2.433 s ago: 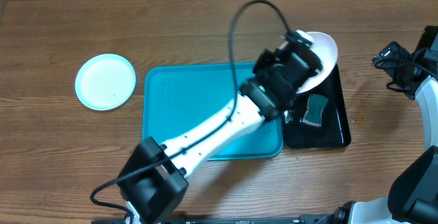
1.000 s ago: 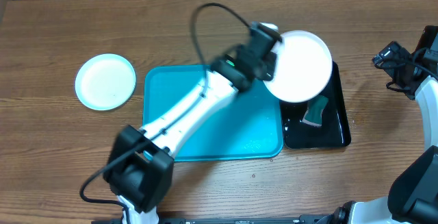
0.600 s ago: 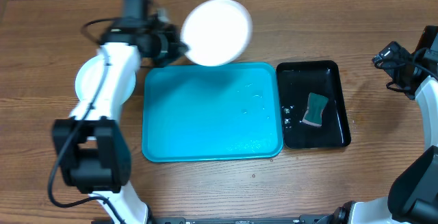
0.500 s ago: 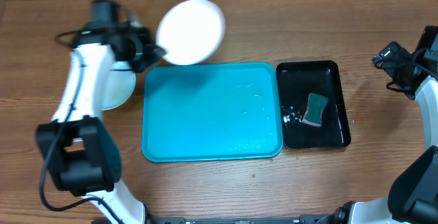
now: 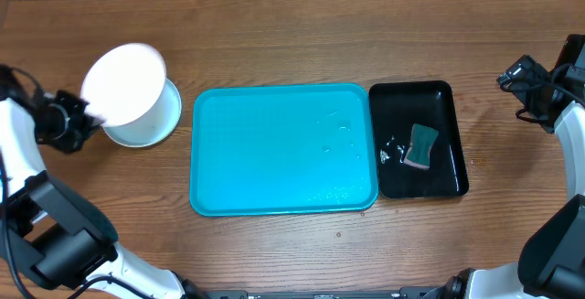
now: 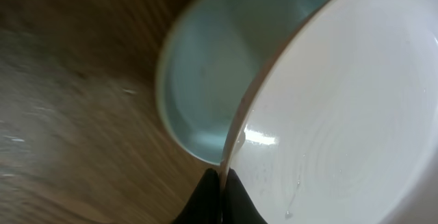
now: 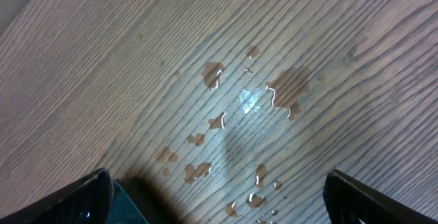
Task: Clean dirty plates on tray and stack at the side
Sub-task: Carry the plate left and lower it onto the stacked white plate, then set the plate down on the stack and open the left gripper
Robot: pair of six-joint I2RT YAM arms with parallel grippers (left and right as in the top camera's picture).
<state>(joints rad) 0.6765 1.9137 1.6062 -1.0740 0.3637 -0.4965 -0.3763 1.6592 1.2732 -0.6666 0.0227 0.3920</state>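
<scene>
left gripper [image 6: 222, 186] pinched shut on the white plate [image 5: 123, 81] rim, above the pale blue plate [image 5: 157, 127]; right gripper [image 7: 215, 177] wide open, empty

The left arm [image 5: 11, 153], at the left edge, has smooth white tube parts and chunky black joints. A thin black cable [image 5: 23, 84] curls by it. The right arm [image 5: 573, 134], at the right edge, looks the same: white tube, black blocks. Its black fingertips [image 7: 82, 196] fill the bottom corners of the right wrist view.
</scene>
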